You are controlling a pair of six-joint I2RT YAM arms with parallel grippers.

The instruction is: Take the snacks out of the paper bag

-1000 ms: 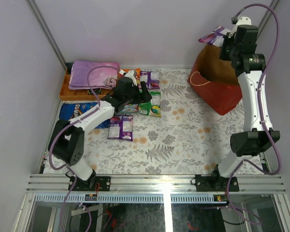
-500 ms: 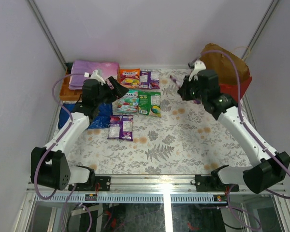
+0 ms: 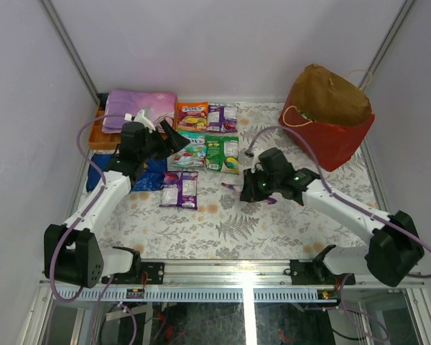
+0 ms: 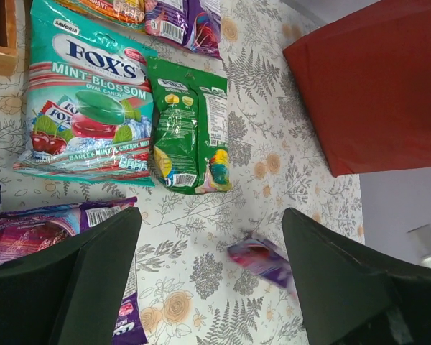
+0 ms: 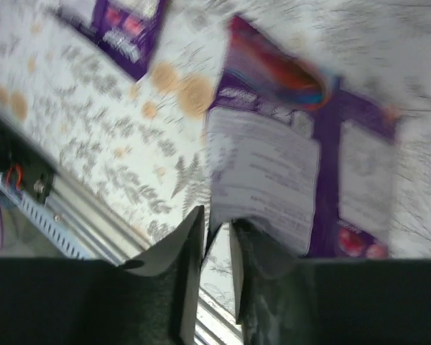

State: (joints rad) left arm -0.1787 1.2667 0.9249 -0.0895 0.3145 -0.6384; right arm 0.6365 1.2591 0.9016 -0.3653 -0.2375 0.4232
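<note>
now right hand (image 5: 215, 223) pinches a purple packet (image 5: 273, 172), long axis left-to-right; left hand (image 4: 210, 215) gapes empty.

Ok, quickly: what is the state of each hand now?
Left hand: open, holding nothing.
Right hand: closed on the small flat glossy purple snack packet.

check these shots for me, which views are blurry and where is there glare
Right wrist view: motion-smeared all over, print on the purple glossy packet unreadable. Left wrist view: crisp on the teal mint-candy packet, sheen on the green glossy packet. Top external view: even light, soft shadows.
</note>
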